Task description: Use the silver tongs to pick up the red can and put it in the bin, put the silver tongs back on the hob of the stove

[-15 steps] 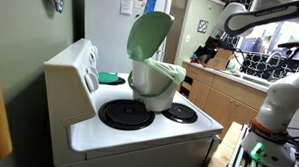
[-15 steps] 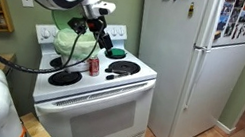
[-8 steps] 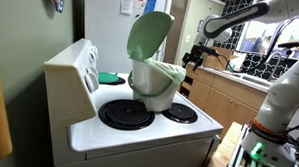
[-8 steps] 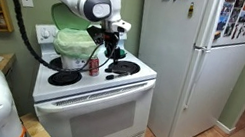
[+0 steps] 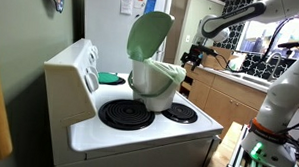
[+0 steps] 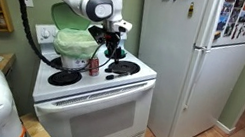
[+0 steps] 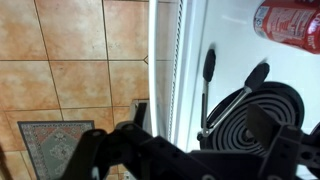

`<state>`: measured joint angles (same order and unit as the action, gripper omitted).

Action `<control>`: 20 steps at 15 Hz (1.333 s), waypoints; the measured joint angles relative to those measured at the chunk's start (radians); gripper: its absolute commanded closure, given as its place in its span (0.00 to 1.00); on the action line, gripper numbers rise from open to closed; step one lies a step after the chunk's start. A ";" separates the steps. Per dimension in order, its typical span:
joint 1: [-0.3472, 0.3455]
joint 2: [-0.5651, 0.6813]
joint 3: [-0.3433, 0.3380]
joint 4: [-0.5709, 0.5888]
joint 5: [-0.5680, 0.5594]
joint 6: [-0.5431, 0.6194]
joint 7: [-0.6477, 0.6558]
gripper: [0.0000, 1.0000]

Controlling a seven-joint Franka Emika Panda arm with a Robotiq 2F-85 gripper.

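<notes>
Kitchen with a tall white fridge [image 6: 180, 58] at one side and wooden cabinets [image 5: 229, 96] at the far wall surrounds the white stove [image 6: 95, 109]. On the hob [image 5: 158, 132] the bin [image 5: 157, 84] stands near the middle, between the black coil burners, and its big pale-green lid [image 5: 149, 35] stands upright and open. Because of this the bin hides much of the hob in an exterior view. A flat green round thing [image 5: 110, 78] lies near the back edge of the hob. The red can [image 6: 92, 66] stands upright on the hob just in front of the bin, between the burners. The silver tongs [image 7: 205, 100] lie flat on the hob, with their joined end on the rim of a coil burner [image 7: 255, 120] and their two black tips spread toward the can. In the wrist view the tiled floor [image 7: 70, 60] and a small rug [image 7: 45, 135] show past the front edge of the stove. The gripper [image 6: 116, 49] hangs above the hob beside the bin, near the tongs. Its jaws stand wide apart, and it holds nothing and touches nothing.
</notes>
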<state>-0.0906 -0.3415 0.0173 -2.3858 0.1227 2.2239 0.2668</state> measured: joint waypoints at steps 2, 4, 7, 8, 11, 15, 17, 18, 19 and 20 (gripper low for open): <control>0.000 0.000 0.000 -0.001 0.000 0.000 0.000 0.00; -0.001 0.002 -0.001 0.000 0.000 0.000 0.006 0.00; -0.023 0.036 -0.008 0.010 -0.003 0.014 0.087 0.00; -0.031 0.061 -0.016 0.017 -0.001 0.031 0.103 0.00; -0.037 0.165 -0.045 0.054 0.008 0.097 0.105 0.00; -0.028 0.324 -0.053 0.147 0.028 0.121 0.099 0.00; -0.015 0.394 -0.052 0.200 0.049 0.120 0.099 0.00; -0.008 0.423 -0.051 0.225 0.059 0.120 0.099 0.00; 0.000 0.448 -0.049 0.251 0.071 0.117 0.099 0.00; 0.007 0.468 -0.045 0.277 0.086 0.108 0.098 0.00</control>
<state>-0.0832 0.1264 -0.0276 -2.1090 0.2085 2.3322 0.3644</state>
